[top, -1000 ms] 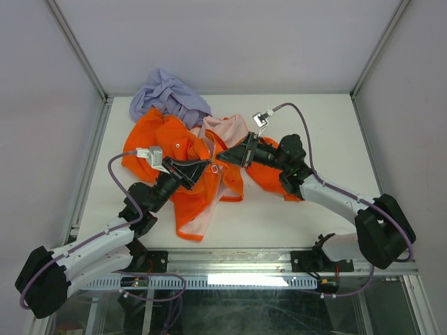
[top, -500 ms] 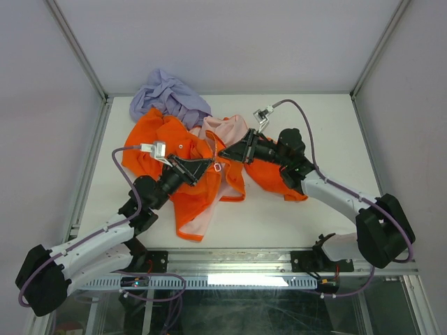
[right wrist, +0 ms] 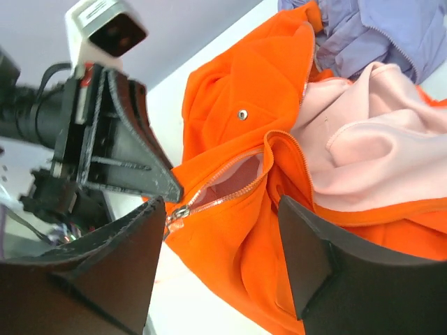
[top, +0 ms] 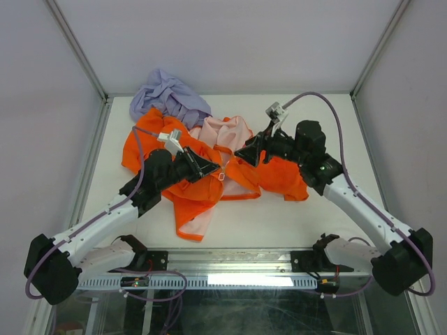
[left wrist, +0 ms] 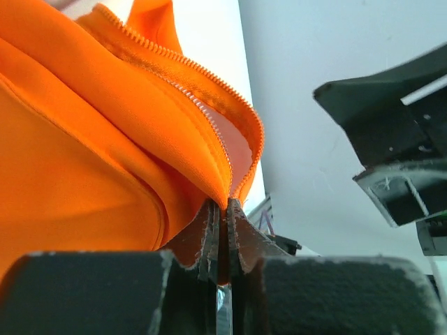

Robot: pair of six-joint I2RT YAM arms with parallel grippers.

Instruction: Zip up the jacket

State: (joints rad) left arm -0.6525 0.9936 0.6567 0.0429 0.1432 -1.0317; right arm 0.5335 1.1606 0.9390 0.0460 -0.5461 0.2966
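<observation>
Left gripper [left wrist: 222, 209] is pinching the zipper edge of the jacket [top: 188, 206] at mid-frame in the top view. Right gripper [top: 246, 149], jaws now wide, is backing away toward the upper right, leaving the slider [right wrist: 179, 211] dangling unheld; zipping likely needs a fresh grasp.

The top view looks steeply down from beyond the 6 o'clock edge of the table [top: 321, 125], covering all of it. Both wrist views sit close against the jacket [left wrist: 84, 139] and share its zipper [right wrist: 180, 209]. The right one faces 9 o'clock toward the left gripper [right wrist: 171, 187].
</observation>
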